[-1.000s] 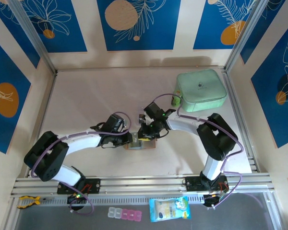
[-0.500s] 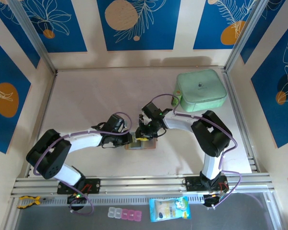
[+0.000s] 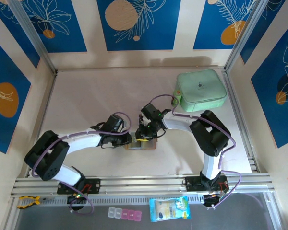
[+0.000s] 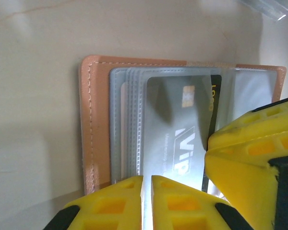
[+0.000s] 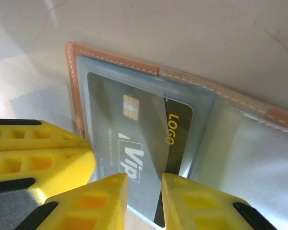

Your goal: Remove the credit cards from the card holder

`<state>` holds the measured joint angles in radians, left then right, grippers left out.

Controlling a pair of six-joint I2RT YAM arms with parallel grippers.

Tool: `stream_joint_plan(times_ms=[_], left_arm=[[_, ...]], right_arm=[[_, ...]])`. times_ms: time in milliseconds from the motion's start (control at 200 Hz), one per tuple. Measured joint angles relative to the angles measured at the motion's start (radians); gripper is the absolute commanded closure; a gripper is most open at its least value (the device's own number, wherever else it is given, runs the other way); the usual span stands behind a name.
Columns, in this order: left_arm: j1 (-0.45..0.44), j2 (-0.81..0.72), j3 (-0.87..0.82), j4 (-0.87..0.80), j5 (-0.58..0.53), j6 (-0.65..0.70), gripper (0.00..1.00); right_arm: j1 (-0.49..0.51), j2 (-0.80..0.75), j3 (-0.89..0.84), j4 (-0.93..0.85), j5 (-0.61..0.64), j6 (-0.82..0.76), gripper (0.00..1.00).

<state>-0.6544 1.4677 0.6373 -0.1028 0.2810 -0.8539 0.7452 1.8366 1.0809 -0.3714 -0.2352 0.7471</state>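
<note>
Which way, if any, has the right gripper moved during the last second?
Yes. The right gripper shifted slightly left, away from the mint-green case.

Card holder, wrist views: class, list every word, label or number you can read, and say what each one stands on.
"ViP": white letters on the grey card in the card holder.
"LOGO": yellow letters on the black card lying partly under the grey one.
A small line of print beside "ViP" on the grey card: too small to read.
</note>
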Motion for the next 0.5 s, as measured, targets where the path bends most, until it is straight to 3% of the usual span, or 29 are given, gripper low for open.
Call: stream_joint_plan(times_ms=[500], left_arm=[[0.009,0.011,-0.012,0.003,0.003,0.000,0.87]], right_arm=[[0.001,-0.013,0.000,-0.044,0.050,-0.025,0.74]])
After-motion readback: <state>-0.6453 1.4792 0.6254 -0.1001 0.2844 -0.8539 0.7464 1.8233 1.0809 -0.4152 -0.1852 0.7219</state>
